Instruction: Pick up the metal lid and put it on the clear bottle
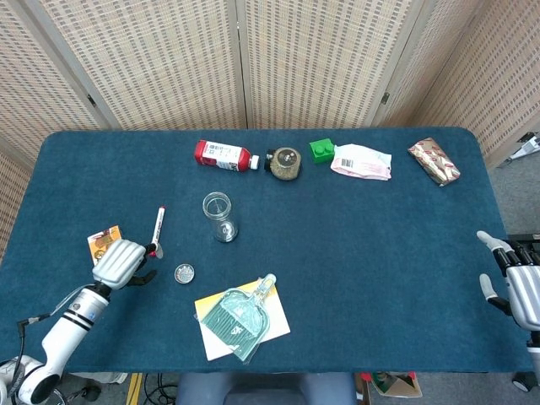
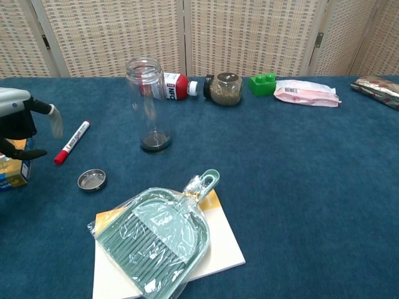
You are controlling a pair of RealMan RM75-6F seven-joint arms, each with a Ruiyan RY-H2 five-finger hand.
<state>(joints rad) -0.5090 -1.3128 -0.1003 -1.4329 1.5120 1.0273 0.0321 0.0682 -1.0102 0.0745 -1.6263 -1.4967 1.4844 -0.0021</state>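
- Hovering over the table (image 1: pixel 380 253), the left hand (image 1: pixel 120 261) holds nothing; its fingers are spread and slightly curled, thumb out to the side in the chest view (image 2: pixel 22 121).
- It sits above a small box (image 1: pixel 101 242), left of the lid (image 1: pixel 184 272), with its fingertips near the marker (image 1: pixel 157 230); whether they touch it I cannot tell.
- Far right of the lid, at the table's edge, the right hand (image 1: pixel 519 283) is empty with fingers apart.
- The lid is a small round metal cap lying hollow side up (image 2: pixel 91 180), on the cloth, apart from everything.
- The bottle (image 1: pixel 218 216) stands upright beyond the lid and a little right, mouth uncapped, clear with a dark base (image 2: pixel 148 103).
- Right of the lid and nearer the front edge, a wrapped green dustpan (image 1: pixel 239 314) lies on a yellow pad (image 1: pixel 274 319).
- Only the head view shows the right hand and the left forearm; the chest view alone shows the lid's raised rim and the bottle's height.
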